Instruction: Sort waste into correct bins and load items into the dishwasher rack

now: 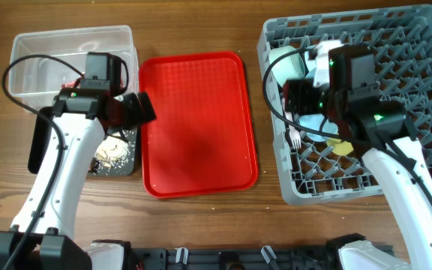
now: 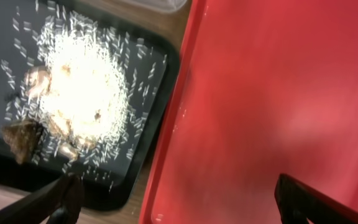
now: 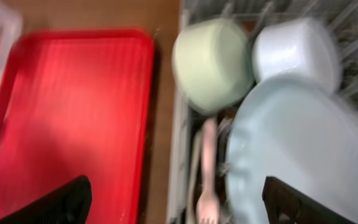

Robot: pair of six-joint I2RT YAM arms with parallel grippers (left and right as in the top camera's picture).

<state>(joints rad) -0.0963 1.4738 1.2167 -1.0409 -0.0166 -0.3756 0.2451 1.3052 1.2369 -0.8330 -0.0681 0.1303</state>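
Brownish-white food scraps lie in the black tray, also seen in the overhead view. The clear tub stands at the back left. My left gripper is open and empty over the left rim of the red tray. In the grey rack are the mint green bowl, the light blue bowl, the pale blue plate, a white fork and the yellow cup. My right gripper is open and empty above the rack's left edge. The wrapper is partly visible in the tub; the tissue is out of view.
The flat red tray lies between the black tray and the rack. My left arm covers part of the black tray and the tub's front. A strip of bare wood separates the red tray from the rack.
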